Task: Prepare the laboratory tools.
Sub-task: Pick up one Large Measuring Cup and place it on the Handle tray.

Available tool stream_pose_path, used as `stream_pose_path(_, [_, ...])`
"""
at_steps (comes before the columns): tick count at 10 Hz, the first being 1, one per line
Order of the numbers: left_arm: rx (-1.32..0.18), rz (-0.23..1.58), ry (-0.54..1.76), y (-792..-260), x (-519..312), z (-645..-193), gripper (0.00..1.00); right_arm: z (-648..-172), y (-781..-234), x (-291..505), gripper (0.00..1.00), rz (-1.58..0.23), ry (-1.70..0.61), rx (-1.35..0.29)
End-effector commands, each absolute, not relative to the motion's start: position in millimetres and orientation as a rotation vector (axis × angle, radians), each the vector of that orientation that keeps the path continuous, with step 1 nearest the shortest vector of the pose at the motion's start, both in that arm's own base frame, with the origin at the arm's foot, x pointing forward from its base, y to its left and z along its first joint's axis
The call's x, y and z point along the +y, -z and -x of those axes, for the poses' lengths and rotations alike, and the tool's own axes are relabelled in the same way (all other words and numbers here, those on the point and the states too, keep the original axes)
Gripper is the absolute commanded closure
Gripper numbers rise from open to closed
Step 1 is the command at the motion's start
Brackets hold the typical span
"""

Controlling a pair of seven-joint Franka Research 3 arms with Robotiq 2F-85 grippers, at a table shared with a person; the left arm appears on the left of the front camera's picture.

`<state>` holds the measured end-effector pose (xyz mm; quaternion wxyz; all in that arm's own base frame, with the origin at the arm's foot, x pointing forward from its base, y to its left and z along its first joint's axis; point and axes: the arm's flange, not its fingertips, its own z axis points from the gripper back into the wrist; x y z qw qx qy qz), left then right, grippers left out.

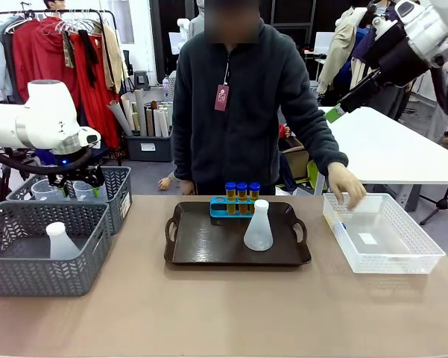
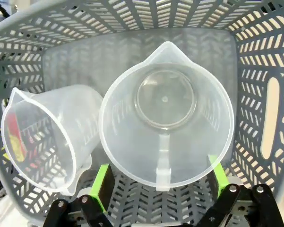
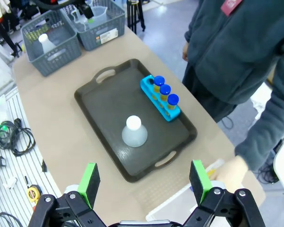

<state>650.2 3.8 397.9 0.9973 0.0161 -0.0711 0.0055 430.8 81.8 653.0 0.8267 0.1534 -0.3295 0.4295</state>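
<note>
In the far grey basket [image 1: 121, 186], the left gripper [image 2: 159, 184] was held with jaws spread wide over an upright beaker [image 2: 165, 118]. Its green pads [image 2: 102, 182] were set either side of the rim by the handle; contact could not be made out. A second beaker [image 2: 42, 137] was tilted just beside the first. On the tray [image 1: 209, 250], a flask [image 1: 258, 227] was stood before the rack [image 1: 220, 211], in which three tubes [image 1: 241, 192] were seen. Another flask [image 1: 60, 242] was stood in the near grey basket [image 1: 45, 276]. The right gripper [image 3: 145, 182] was hung high over the table, jaws spread, nothing held. A person's hand [image 1: 348, 185] was placed at the clear basket's [image 1: 402, 261] far corner.
</note>
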Motion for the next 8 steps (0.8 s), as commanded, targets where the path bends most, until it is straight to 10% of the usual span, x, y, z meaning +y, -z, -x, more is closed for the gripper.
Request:
stream_pose_path(1, [-0.139, -0.027, 0.01, -398, 7, -659, 0.0, -431, -654, 81, 0.0, -0.334, -0.914, -0.704])
stream_pose_path(3, [-0.133, -0.014, 0.012, -390, 8, -663, 0.0, -431, -654, 81, 0.0, -0.334, -0.914, -0.704])
stream_pose_path(8, [-0.138, 0.01, 0.019, -391, 11, -664, 0.97, -431, -654, 81, 0.0, -0.334, -0.914, -0.704])
